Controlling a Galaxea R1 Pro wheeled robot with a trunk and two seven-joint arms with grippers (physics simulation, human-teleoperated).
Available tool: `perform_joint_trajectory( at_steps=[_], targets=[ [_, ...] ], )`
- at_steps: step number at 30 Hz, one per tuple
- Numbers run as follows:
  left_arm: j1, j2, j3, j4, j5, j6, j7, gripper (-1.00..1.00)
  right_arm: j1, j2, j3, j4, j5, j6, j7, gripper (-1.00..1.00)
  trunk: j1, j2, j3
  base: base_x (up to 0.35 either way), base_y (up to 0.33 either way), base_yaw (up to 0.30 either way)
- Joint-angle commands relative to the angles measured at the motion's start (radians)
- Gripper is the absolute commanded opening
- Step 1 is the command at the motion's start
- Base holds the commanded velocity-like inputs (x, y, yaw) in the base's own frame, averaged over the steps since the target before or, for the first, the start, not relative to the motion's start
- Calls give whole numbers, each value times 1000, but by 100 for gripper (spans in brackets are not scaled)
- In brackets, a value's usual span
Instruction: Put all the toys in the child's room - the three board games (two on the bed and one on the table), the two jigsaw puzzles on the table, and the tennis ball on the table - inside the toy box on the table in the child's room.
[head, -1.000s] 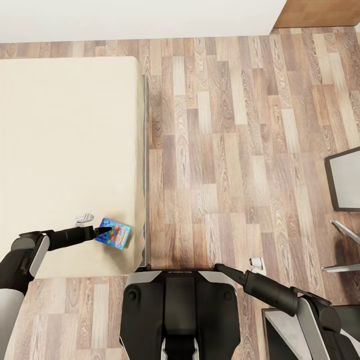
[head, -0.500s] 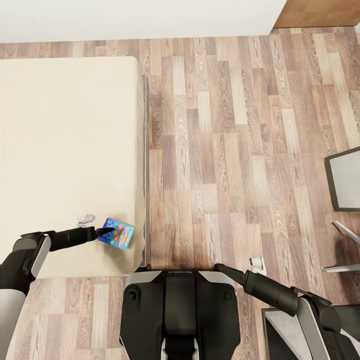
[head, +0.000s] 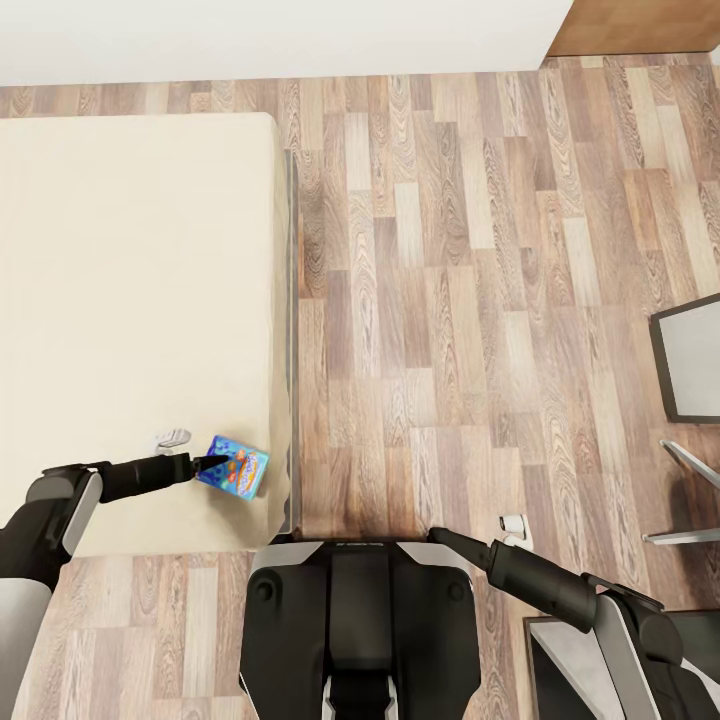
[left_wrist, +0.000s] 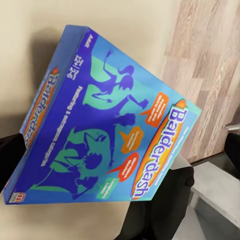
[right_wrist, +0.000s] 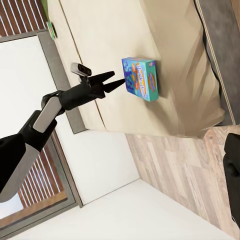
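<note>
A blue board game (head: 238, 471) with cartoon figures is near the front right corner of the bed (head: 140, 300). My left gripper (head: 218, 463) reaches over the mattress to the box's left edge and is open. In the left wrist view the blue board game (left_wrist: 110, 120) is close and tilted, with its shadow on the mattress behind it. In the right wrist view the left gripper (right_wrist: 119, 79) has two pointed fingers, and one tip meets the edge of the board game (right_wrist: 142, 78). My right gripper (head: 440, 537) hangs low beside my base. The toy box and table are out of view.
Wood plank floor (head: 450, 300) runs to the right of the bed. A dark-framed grey panel (head: 690, 370) and thin metal legs (head: 690, 500) stand at the right edge. My dark base (head: 360, 620) is just in front of the bed's corner. A white wall (head: 280, 35) lies beyond.
The blue board game and my left gripper have shifted slightly together toward the bed's front right corner. The right arm and the camera have not moved.
</note>
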Motion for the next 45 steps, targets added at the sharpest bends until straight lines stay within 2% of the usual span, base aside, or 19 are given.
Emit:
perform_joint_trajectory(
  at_steps=[1, 45],
  targets=[
    [0, 0, 1, 0, 3, 5, -2, 100, 0, 0, 0, 0, -1, 4, 2, 100, 1, -1, -1, 0, 0, 0],
    [3, -22, -10, 0, 6, 8, -7, 100, 0, -1, -1, -2, -1, 1, 5, 100, 1, -1, -1, 0, 0, 0]
  ],
)
